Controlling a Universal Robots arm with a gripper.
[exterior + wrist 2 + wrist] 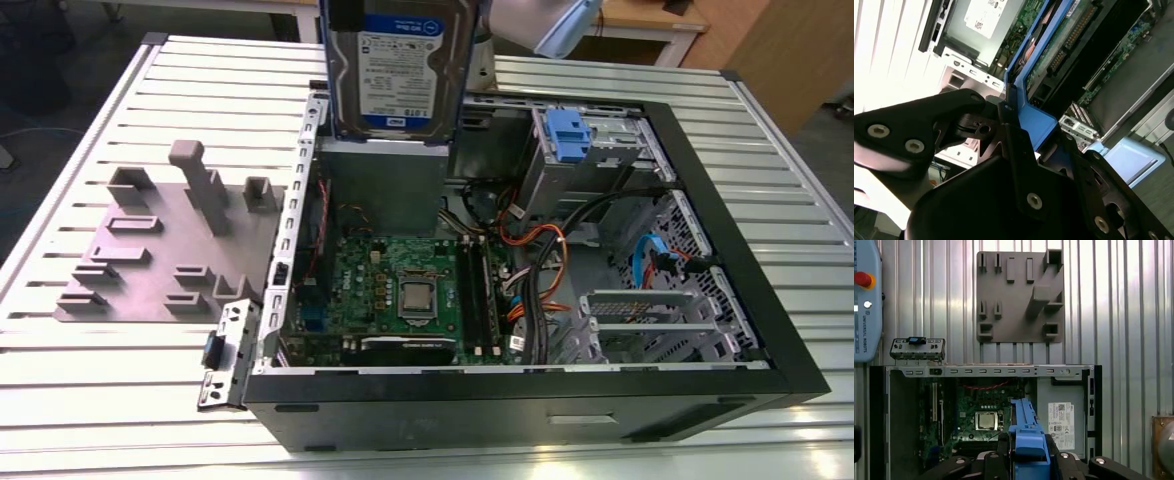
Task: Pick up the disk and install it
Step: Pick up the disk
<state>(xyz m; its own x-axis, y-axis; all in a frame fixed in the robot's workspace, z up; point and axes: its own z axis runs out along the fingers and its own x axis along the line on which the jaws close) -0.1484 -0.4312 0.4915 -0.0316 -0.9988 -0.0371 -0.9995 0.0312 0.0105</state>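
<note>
The disk (pixel 398 70) hung upright, clamped by its blue bracket in my claw (pixel 1036 132), with the open computer case (pixel 747 330) below the claw. I judged steady, level carrying best, square to the drive bay (pixel 587 150) and clear of the cables (pixel 534 240).

Robotics lab bench.
A slotted aluminium table (pixel 747 130) carries an open computer case (pixel 534 405) and a grey fixture plate (pixel 134 255).

White label with a blue band and blue edge bracket on the disk (pixel 396 70); black gripper (pixel 1028 455); pale ribbed table (pixel 747 130); black computer case (pixel 534 410); green motherboard (pixel 400 290); orange cables (pixel 531 240); plain grey fixture plate (pixel 147 260) at the exterior view's left; blue clip (pixel 567 135) at the far side.
</note>
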